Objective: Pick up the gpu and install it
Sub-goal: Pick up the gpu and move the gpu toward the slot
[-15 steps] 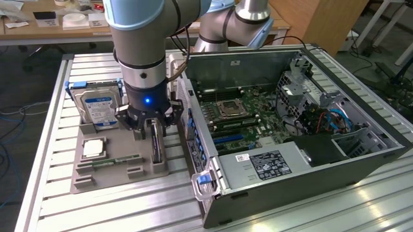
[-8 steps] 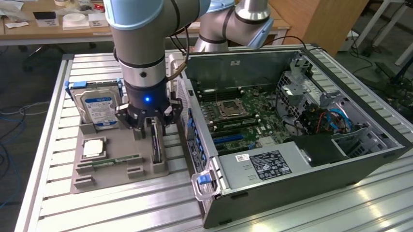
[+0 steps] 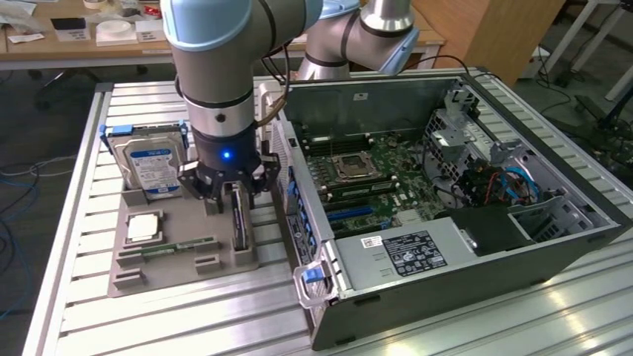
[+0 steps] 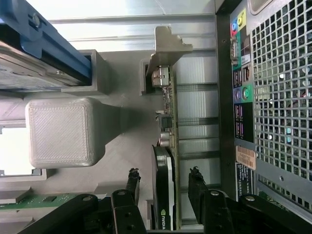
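Fingers [image 4: 132, 181] stand about three-quarters open astride the gpu [image 4: 164, 195], gripping nothing. The card sits upright on edge in the grey holder [image 3: 168, 268] beside the computer case [image 3: 445, 297]. Risk: off-centre closure could tilt the card and jam it in its slot.

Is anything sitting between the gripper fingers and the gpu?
No. In the wrist view the open gripper straddles the gpu, which stands on edge, with a bare gap on each side of it.
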